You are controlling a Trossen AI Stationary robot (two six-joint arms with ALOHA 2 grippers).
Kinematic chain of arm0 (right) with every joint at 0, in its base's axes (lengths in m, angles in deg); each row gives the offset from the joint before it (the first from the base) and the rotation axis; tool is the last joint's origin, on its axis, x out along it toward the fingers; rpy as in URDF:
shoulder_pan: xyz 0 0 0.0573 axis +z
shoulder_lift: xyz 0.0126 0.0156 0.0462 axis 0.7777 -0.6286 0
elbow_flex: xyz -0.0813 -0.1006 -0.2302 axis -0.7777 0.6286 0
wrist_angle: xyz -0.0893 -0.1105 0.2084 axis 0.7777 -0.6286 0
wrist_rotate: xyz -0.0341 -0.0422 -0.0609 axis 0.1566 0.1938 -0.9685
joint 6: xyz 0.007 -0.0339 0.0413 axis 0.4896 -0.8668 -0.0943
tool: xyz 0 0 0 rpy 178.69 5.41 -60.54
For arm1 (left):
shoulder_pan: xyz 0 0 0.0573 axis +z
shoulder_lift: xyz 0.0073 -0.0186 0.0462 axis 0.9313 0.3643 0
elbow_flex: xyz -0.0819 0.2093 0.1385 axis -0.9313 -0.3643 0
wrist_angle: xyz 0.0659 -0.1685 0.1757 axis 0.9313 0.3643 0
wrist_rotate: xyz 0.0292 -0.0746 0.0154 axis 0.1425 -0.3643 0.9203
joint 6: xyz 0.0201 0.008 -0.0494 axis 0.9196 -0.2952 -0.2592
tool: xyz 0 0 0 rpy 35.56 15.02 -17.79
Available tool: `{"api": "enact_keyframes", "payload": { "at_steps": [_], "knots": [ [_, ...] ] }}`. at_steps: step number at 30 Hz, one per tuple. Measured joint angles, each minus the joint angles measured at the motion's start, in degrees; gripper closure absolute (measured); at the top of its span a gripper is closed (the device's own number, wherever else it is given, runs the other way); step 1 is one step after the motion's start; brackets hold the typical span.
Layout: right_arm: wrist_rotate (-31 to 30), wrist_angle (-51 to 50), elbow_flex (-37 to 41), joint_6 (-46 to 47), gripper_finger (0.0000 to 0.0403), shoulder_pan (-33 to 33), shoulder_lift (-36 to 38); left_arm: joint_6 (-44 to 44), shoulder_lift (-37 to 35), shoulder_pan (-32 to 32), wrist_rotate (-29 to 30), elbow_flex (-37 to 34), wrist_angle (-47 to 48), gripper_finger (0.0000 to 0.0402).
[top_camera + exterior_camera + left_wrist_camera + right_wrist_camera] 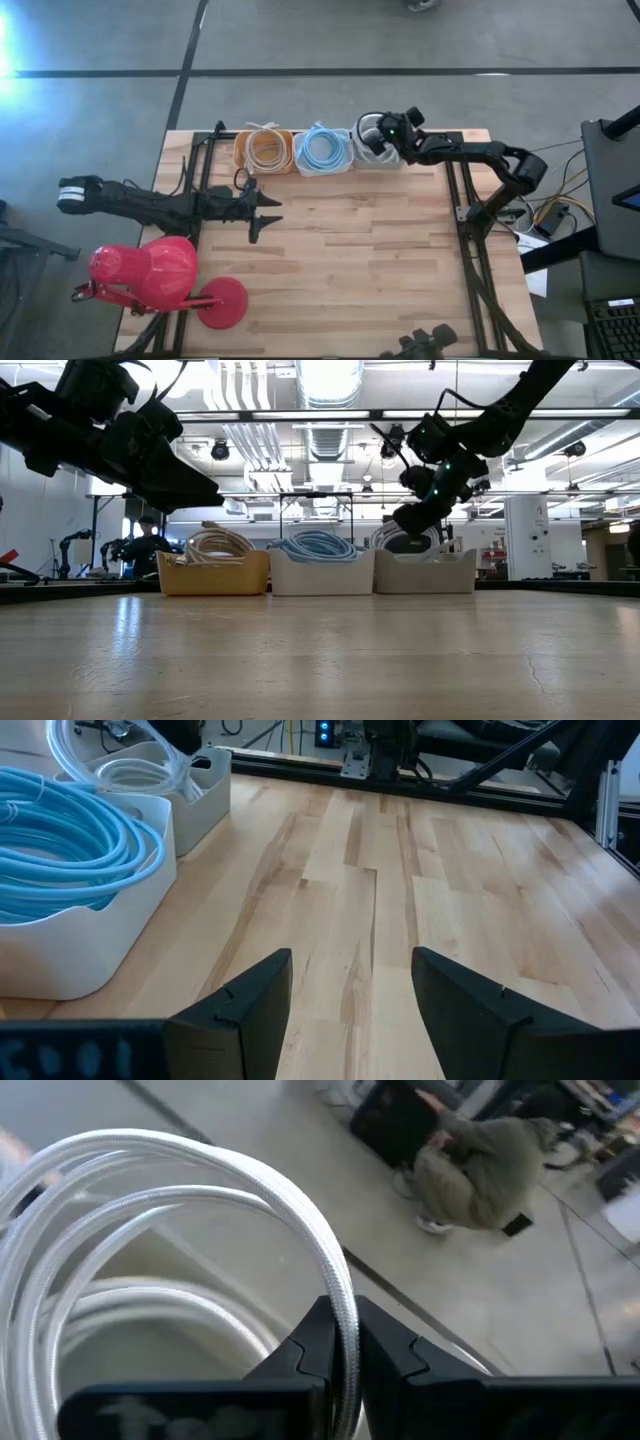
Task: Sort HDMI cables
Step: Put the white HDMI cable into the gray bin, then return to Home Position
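We are placing the last white cable (200, 1210): our right end effector (345, 1350), pinched shut on it, hangs over the white tub (380, 157) at the surface's far edge. Next, we judge, release. Our left end effector (350, 1010) waits open.

Three tubs stand in a row at the table's far edge. Tan coils (264, 148) fill the orange tub, light blue coils (323, 148) the middle white one. A white coil (200, 1230) is pinched upright between the right gripper's fingers (395, 1355) over the third tub.
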Motion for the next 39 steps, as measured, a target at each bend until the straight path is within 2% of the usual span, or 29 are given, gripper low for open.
{"api": "enact_keyframes", "payload": {
  "at_steps": [2,11,20,26,32,35,39],
  "knots": [
    [1.7,-0.3,0.0,-0.9,0.0378,0.0,-0.6,0.0,0.0,0.0,0.0,0.0,0.0,0.0189],
    [2.3,-0.6,0.0,-0.3,0.0336,0.0,-1.7,0.0,0.0,0.0,0.0,0.0,0.0,0.0189],
    [2.6,-5.9,0.0,1.2,0.0295,0.5,2.3,0.3,-0.1,0.0,0.0,0.2,0.0,0.0189],
    [2.5,-17.3,-0.3,2.2,0.0286,3.1,9.5,3.4,-2.8,0.0,0.0,2.0,0.0,0.0189],
    [3.1,-32.0,-0.3,11.1,0.0296,8.6,19.5,4.7,-8.7,0.0,3.1,2.4,0.3,0.0205],
    [7.7,-36.4,0.1,12.3,0.0303,12.6,25.0,4.9,-12.2,0.0,3.7,2.4,2.6,0.0233],
    [17.1,-36.0,2.8,11.6,0.0313,18.9,32.8,4.9,-17.0,0.0,3.8,2.4,7.5,0.029]
  ]
}}
